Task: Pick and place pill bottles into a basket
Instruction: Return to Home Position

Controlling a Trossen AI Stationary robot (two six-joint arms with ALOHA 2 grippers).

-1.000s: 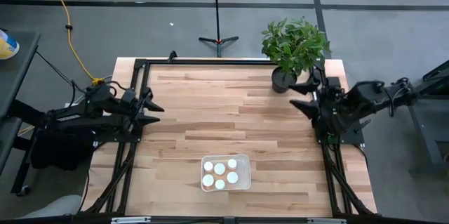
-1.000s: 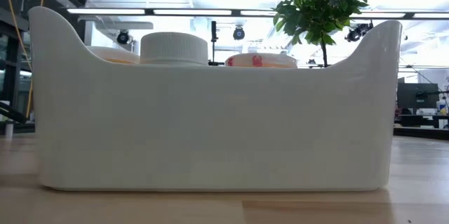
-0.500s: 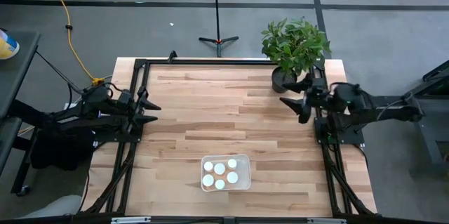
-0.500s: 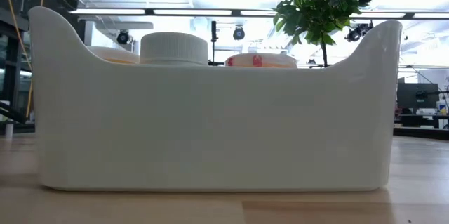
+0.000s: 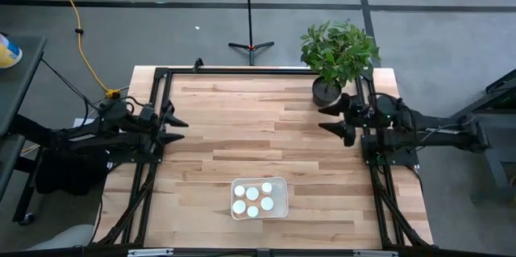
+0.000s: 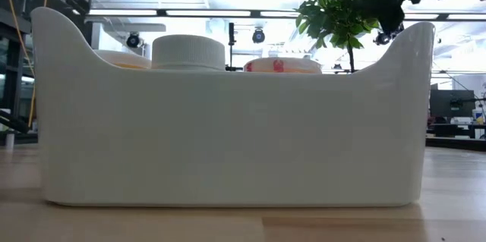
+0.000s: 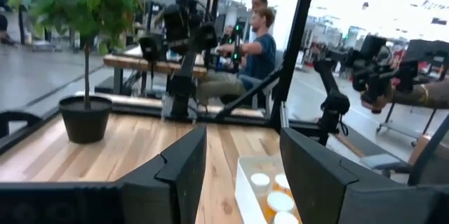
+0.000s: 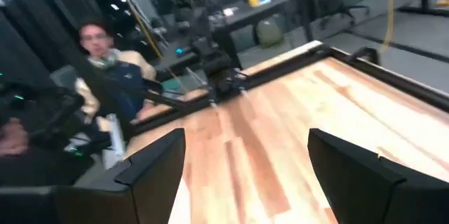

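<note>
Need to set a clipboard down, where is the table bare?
Bare wood spans the table between the left end effector, the right end effector and the basket. Crowded: the plant pot corner and the basket, holding pill bottles.

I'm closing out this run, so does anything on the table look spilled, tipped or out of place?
Nothing stands out. The pill bottles sit caps-up inside the basket, the potted plant stands upright, and the left hand and right hand are open, one at each side.
</note>
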